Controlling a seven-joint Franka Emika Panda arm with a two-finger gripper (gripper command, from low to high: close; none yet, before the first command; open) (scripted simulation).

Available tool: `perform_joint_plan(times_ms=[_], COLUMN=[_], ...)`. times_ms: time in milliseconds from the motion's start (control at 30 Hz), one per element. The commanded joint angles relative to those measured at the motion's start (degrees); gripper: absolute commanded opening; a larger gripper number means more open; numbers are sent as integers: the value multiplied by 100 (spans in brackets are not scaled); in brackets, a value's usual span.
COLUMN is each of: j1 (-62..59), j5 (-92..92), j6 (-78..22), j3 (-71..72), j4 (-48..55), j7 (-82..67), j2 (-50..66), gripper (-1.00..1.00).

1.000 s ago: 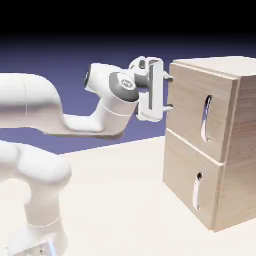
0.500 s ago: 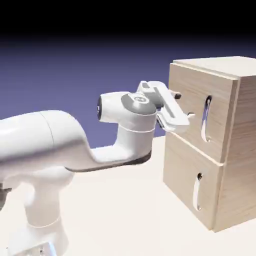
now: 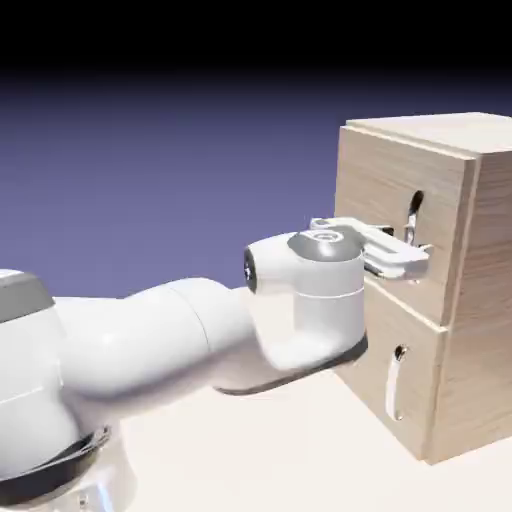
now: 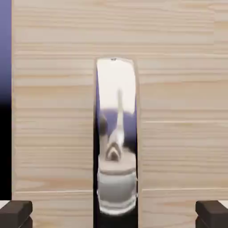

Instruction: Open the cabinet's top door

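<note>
- The light wood cabinet (image 3: 490,280) stands at the exterior view's right, on the pale table (image 3: 240,450).
- Its square upper door (image 3: 375,175) is closed.
- The white two-finger gripper (image 4: 114,214) is open, fingers wide apart, with room on both sides of the shiny curved handle (image 4: 116,133).
- Below is the lower wooden door (image 3: 375,365).

So we've got a pale, cream-coloured table (image 3: 250,450) here, with the boxy wood-grain cabinet (image 3: 490,260) sitting right on it and the white robot arm's base (image 3: 100,480) planted there too
</note>
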Motion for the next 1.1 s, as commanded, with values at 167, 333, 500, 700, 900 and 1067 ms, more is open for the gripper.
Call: perform_joint_plan(times_ms=[167, 333, 500, 700, 900, 1067], j1=[-828, -1391, -2357, -3583, -4780, -5429], j5=[273, 19, -17, 0, 170, 1290], j6=[-923, -872, -984, -979, -941, -1219], j3=[524, 1018, 1928, 3166, 4412, 5253], j4=[-987, -1112, -1427, -1657, -1853, -2374], j7=[258, 1503, 2712, 3872, 4617, 4057], j2=[188, 1091, 1959, 2675, 3006, 2633], gripper=[-100, -100, -100, -100, -100, -100])
